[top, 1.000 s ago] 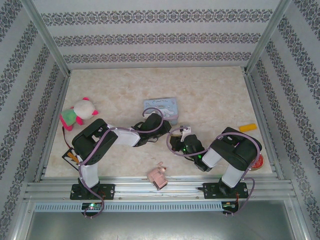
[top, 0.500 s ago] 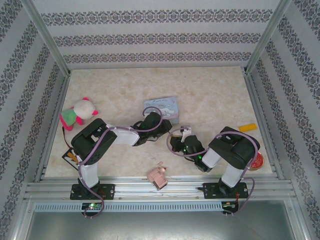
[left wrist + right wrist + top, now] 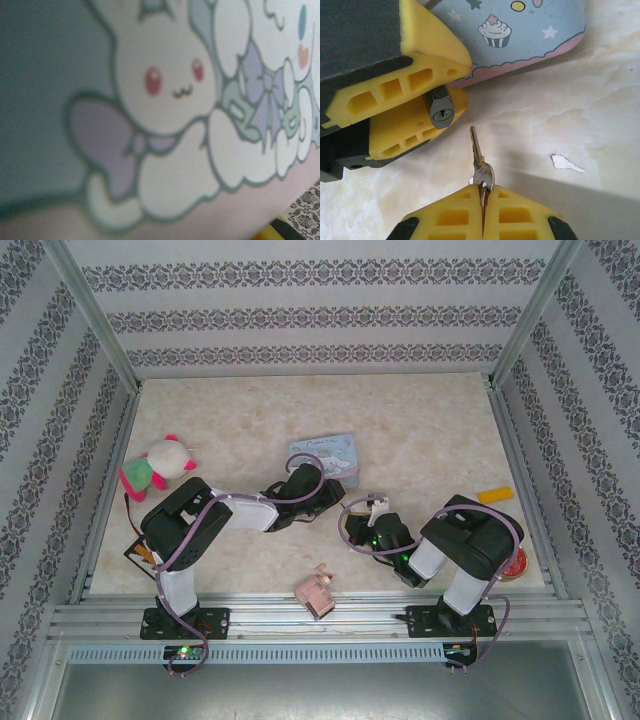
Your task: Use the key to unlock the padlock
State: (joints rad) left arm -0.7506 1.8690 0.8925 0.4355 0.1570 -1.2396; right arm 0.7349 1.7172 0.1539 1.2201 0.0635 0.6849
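The padlock [image 3: 440, 111] is a small dark body with its keyhole facing the right wrist camera. It sits pinched between the yellow fingers [image 3: 420, 75] of my left gripper [image 3: 448, 92], just in front of the blue tin [image 3: 520, 35]. My right gripper [image 3: 482, 200] is shut on the head of the silver key [image 3: 479, 160]. The key's blade points up at the padlock, and its tip stops a short gap below and right of the keyhole. From above, the left gripper [image 3: 330, 495] and the right gripper [image 3: 352, 522] meet mid-table near the tin [image 3: 322, 452].
A pink blocky object [image 3: 315, 590] lies near the front edge between the arm bases. A plush toy [image 3: 158, 465] sits at the left, an orange piece [image 3: 495, 495] and a red round thing [image 3: 516, 562] at the right. The tin's cartoon lid [image 3: 170, 90] looms close and blurred before the left wrist.
My right gripper with the key has shifted slightly right and toward the near edge. The left gripper has barely moved by the tin.
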